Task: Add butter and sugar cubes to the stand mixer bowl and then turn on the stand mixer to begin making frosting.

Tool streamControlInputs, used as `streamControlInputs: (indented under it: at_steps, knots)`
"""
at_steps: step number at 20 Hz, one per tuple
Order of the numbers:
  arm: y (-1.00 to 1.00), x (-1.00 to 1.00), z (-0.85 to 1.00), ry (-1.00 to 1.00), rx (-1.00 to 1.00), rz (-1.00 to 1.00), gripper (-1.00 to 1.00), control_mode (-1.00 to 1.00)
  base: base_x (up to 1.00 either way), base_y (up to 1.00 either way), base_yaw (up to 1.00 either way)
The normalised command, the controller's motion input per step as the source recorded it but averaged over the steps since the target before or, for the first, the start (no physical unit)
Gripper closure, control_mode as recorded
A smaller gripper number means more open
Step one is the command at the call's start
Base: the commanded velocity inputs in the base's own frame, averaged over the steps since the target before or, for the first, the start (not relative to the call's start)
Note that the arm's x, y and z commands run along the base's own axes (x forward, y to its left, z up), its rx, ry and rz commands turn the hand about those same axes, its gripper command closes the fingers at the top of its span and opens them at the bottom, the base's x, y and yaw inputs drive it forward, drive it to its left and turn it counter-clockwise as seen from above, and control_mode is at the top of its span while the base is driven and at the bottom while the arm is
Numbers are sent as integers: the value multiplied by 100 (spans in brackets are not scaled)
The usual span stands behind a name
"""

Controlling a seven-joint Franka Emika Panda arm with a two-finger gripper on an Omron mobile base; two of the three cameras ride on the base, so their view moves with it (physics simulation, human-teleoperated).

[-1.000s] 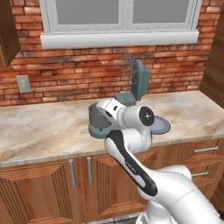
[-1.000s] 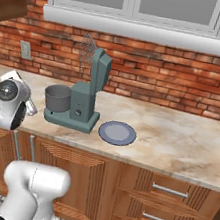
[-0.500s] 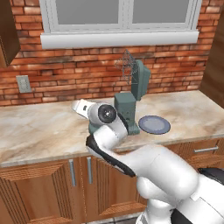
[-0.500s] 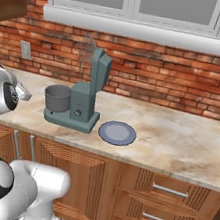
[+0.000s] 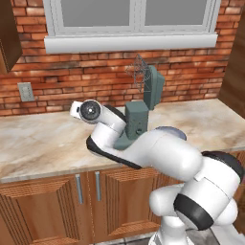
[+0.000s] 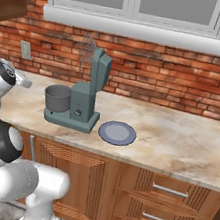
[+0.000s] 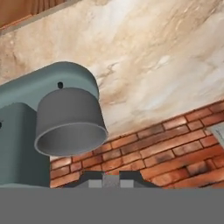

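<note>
Having swung left since before, arm near stand mixer bowl (image 6: 58,97).

The stand mixer (image 6: 82,102) stands around the middle of the surface (image 6: 178,138), its head tilted up so the wire whisk (image 6: 86,50) sits high against the brick wall (image 6: 155,64) — leaving the stand mixer bowl (image 6: 58,97) open from above. The column walls off the bowl at 3 o'clock in the right base view. A blue-grey plate (image 6: 117,132) lies flat just beside the mixer base at 3 o'clock, low enough to pass over. Beyond it the marble runs bare toward 3 o'clock, and in the left base view it runs bare toward 9 o'clock (image 5: 38,141) — broad free room. The window sill (image 6: 135,30) overhangs the whisk.
</note>
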Motion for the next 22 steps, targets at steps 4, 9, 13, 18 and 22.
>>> streamControlInputs:
  at_steps: [4,9,13,18,22]
  knots:
    - [-14,34,0,25,-7,-30,100,-100,0,0,0]
    - [-19,25,0,21,-3,-41,100,-100,0,0,0]
    - [-12,23,-10,5,-7,-38,100,-100,0,0,0]
    - [-14,21,-32,0,-6,-28,100,-100,0,0,0]
    - [-38,21,-40,0,-1,-25,100,-100,0,0,0]
